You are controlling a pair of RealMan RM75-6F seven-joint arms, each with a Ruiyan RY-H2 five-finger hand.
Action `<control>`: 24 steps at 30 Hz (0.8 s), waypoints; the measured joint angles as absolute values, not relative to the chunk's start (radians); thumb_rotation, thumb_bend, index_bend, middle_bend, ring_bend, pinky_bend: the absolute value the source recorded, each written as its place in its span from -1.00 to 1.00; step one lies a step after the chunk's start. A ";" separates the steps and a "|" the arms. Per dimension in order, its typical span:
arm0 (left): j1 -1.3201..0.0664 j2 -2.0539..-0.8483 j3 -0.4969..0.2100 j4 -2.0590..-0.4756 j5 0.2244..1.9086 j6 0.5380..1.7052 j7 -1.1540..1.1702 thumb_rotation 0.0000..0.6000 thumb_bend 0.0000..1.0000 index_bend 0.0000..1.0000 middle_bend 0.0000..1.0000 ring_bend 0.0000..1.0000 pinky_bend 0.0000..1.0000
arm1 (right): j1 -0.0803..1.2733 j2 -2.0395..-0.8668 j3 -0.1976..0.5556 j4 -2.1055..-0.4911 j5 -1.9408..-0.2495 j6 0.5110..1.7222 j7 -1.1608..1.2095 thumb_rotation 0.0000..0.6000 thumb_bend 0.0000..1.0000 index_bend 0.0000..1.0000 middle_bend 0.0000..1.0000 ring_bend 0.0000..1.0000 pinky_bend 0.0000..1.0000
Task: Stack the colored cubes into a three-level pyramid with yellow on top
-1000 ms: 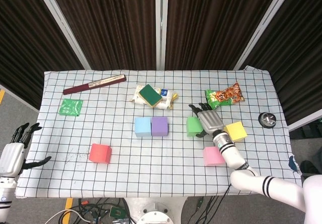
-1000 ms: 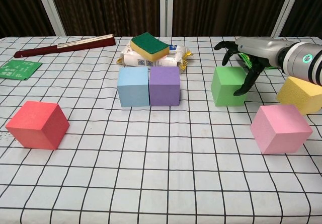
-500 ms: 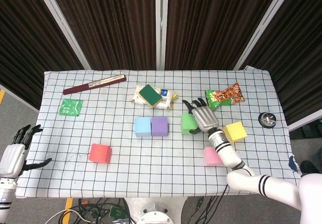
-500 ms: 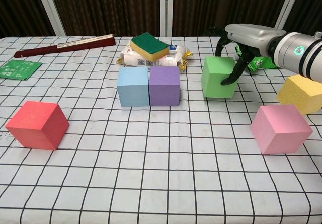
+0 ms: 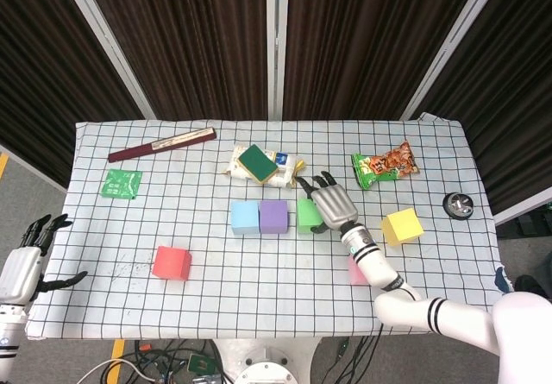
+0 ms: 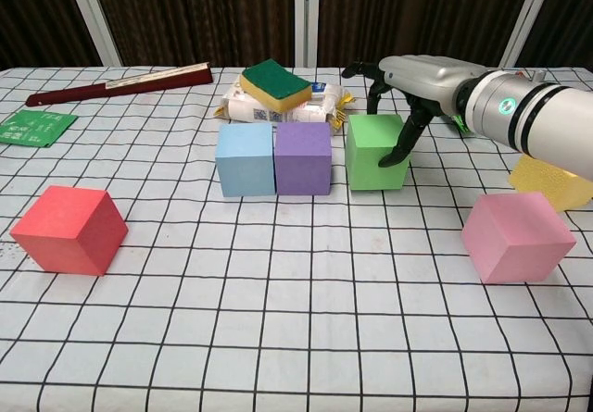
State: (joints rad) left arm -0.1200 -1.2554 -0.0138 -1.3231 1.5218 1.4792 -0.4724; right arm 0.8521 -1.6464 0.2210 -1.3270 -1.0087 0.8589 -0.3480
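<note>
The green cube (image 6: 375, 152) sits flat on the checked tablecloth (image 6: 278, 319), just right of the purple cube (image 6: 303, 157), with a narrow gap between them. The purple one is pressed side to side against the light blue cube (image 6: 245, 158), so 3 blocks line up in a row. All look like matte foam with soft edges.

The right hand (image 6: 398, 93) is draped over the green cube from above and behind, fingers curled down its right and far sides, touching it. Whether it truly grips the cube or only pushes against it is hard to tell.

The pink cube (image 6: 515, 235) stands alone near the front right; in the head view the right forearm covers most of it. The yellow cube (image 5: 402, 226) is partly hidden behind the arm in the chest view. The red cube (image 6: 70, 229) sits well apart at front left.

The left hand (image 5: 26, 259) hangs off the table's left edge, fingers spread, holding nothing.
</note>
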 measured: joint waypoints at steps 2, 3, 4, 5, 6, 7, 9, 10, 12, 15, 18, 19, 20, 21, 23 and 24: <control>-0.120 -1.256 -0.015 -1.320 1.521 1.478 -0.478 1.00 -1.00 -0.84 -0.63 -0.98 -0.89 | 0.857 -1.661 0.222 -1.320 -0.997 0.863 -0.362 1.00 -0.77 -1.00 0.11 -0.76 -1.00; -0.119 -1.257 -0.016 -1.317 1.521 1.478 -0.481 1.00 -1.00 -0.84 -0.63 -0.98 -0.89 | 0.860 -1.666 0.223 -1.318 -0.993 0.864 -0.367 1.00 -0.77 -1.00 0.11 -0.76 -1.00; -0.119 -1.257 -0.016 -1.315 1.521 1.477 -0.483 1.00 -1.00 -0.84 -0.63 -0.98 -0.89 | 0.862 -1.671 0.223 -1.316 -0.989 0.865 -0.372 1.00 -0.77 -1.00 0.11 -0.76 -1.00; -0.118 -1.257 -0.016 -1.314 1.521 1.477 -0.485 1.00 -1.00 -0.84 -0.63 -0.98 -0.89 | 0.865 -1.676 0.224 -1.313 -0.986 0.867 -0.378 1.00 -0.77 -1.00 0.11 -0.76 -1.00; -0.118 -1.258 -0.017 -1.313 1.521 1.477 -0.487 1.00 -1.00 -0.84 -0.63 -0.98 -0.89 | 0.866 -1.680 0.224 -1.311 -0.984 0.869 -0.381 1.00 -0.77 -1.00 0.11 -0.76 -1.00; -0.118 -1.258 -0.017 -1.312 1.520 1.477 -0.489 1.00 -1.00 -0.84 -0.63 -0.98 -0.89 | 0.868 -1.683 0.225 -1.309 -0.981 0.871 -0.383 1.00 -0.77 -1.00 0.11 -0.76 -1.00; -0.117 -1.259 -0.018 -1.309 1.520 1.476 -0.493 1.00 -1.00 -0.84 -0.63 -0.98 -0.89 | 0.871 -1.689 0.230 -1.305 -0.976 0.874 -0.387 1.00 -0.77 -1.00 0.11 -0.76 -1.00; -0.116 -1.259 -0.018 -1.308 1.520 1.476 -0.495 1.00 -1.00 -0.84 -0.63 -0.98 -0.89 | 0.873 -1.691 0.231 -1.304 -0.975 0.874 -0.389 1.00 -0.76 -1.00 0.11 -0.76 -1.00; -0.116 -1.260 -0.019 -1.306 1.520 1.475 -0.498 1.00 -1.00 -0.84 -0.63 -0.98 -0.89 | 0.878 -1.692 0.233 -1.304 -0.973 0.873 -0.393 1.00 -0.76 -1.00 0.11 -0.76 -1.00; -0.117 -1.260 -0.024 -1.305 1.514 1.471 -0.505 1.00 -1.00 -0.84 -0.63 -0.98 -0.89 | 0.884 -1.696 0.238 -1.306 -0.972 0.873 -0.393 1.00 -0.76 -1.00 0.11 -0.76 -1.00; -0.118 -1.260 -0.026 -1.305 1.514 1.468 -0.506 1.00 -1.00 -0.84 -0.63 -0.98 -0.89 | 0.888 -1.698 0.237 -1.308 -0.969 0.870 -0.401 1.00 -0.76 -1.00 0.11 -0.76 -1.00; -0.118 -1.260 -0.025 -1.305 1.515 1.467 -0.505 1.00 -1.00 -0.84 -0.63 -0.98 -0.89 | 0.889 -1.699 0.235 -1.309 -0.967 0.869 -0.404 1.00 -0.76 -1.00 0.11 -0.76 -1.00; -0.119 -1.260 -0.026 -1.305 1.515 1.467 -0.504 1.00 -1.00 -0.84 -0.63 -0.98 -0.89 | 0.891 -1.701 0.234 -1.309 -0.965 0.869 -0.408 1.00 -0.76 -1.00 0.11 -0.76 -1.00; -0.119 -1.260 -0.026 -1.305 1.515 1.466 -0.504 1.00 -1.00 -0.84 -0.63 -0.98 -0.89 | 0.892 -1.703 0.234 -1.309 -0.964 0.869 -0.410 1.00 -0.76 -1.00 0.11 -0.76 -1.00; -0.119 -1.259 -0.026 -1.306 1.514 1.464 -0.504 1.00 -1.00 -0.84 -0.63 -0.98 -0.89 | 0.895 -1.706 0.232 -1.305 -0.963 0.868 -0.415 1.00 -0.76 -1.00 0.11 -0.76 -1.00; -0.119 -1.259 -0.026 -1.305 1.514 1.463 -0.505 1.00 -1.00 -0.84 -0.63 -0.98 -0.89 | 0.897 -1.707 0.232 -1.303 -0.963 0.867 -0.416 1.00 -0.76 -1.00 0.11 -0.76 -1.00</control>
State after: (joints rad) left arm -0.1188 -1.2586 -0.0264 -1.3055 1.5140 1.4631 -0.5047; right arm 0.8968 -1.7068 0.2320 -1.3029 -0.9626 0.8672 -0.4157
